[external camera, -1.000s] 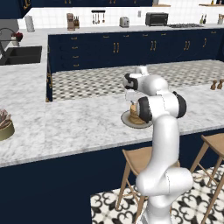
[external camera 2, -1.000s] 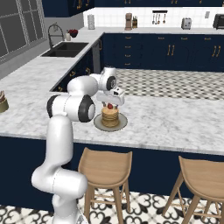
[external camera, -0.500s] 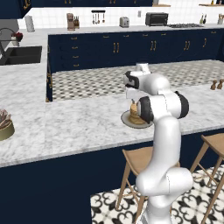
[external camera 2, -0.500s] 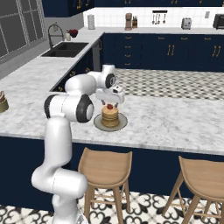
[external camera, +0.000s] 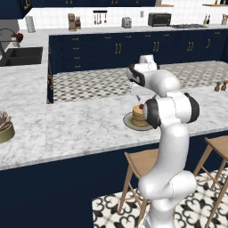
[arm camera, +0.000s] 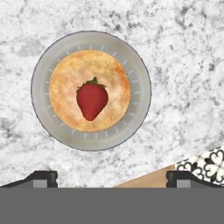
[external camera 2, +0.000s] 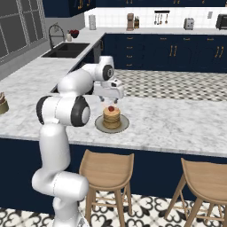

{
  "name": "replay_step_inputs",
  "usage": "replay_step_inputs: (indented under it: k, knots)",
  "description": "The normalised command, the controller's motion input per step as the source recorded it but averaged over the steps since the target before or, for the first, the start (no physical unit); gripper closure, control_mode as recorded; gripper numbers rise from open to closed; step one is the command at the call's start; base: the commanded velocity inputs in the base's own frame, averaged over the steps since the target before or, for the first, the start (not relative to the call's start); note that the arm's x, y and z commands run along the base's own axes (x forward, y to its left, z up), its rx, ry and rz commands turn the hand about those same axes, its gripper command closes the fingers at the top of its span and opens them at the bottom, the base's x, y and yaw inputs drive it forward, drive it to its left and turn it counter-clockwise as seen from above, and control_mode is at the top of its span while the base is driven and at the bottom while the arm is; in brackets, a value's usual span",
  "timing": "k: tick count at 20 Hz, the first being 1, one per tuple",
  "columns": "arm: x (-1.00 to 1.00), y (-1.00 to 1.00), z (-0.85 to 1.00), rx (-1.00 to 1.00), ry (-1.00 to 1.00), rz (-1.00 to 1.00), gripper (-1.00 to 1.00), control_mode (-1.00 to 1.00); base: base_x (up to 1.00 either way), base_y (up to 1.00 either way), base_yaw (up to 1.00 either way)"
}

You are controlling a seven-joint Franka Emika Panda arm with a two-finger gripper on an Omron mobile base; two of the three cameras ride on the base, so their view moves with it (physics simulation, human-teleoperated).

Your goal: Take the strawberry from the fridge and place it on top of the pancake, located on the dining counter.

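My gripper (arm camera: 112, 178) stands open, empty. Small bright-red strawberry (arm camera: 92, 99) lies centred on round tan pancake (arm camera: 89, 90), stem toward 12 o'clock; soft, light: pinch flanks gently.

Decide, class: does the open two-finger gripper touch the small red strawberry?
Apart. In the right base view, the gripper hangs above the strawberry, marble showing between.

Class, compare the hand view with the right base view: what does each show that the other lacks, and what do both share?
Hand view alone: the strawberry's green leafy cap and the ribbed rim of the plate, seen from straight above.
Right base view alone: the arm, the open gripper hanging above the stack, the black sink and two wooden stools.
Both: the strawberry lying on the pancake, on the marble dining counter.
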Motion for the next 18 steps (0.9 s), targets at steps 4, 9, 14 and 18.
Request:
replay_step_inputs:
  k: [4,9,14,18]
  knots:
    - [-1.00,0.10,0.21,0.02,-0.05,0.00,-1.00,-1.00,0.00,0.00,0.00]
    - [-1.00,0.39,0.00,0.00,-0.15,-0.06,-1.00,-1.00,0.00,0.00,0.00]
    - [-1.00,0.71,0.10,-0.06,-0.12,-0.02,-1.00,-1.00,0.00,0.00,0.00]
    - [-1.00,0.98,0.00,-0.04,-0.14,0.00,-1.00,-1.00,0.00,0.00,0.00]
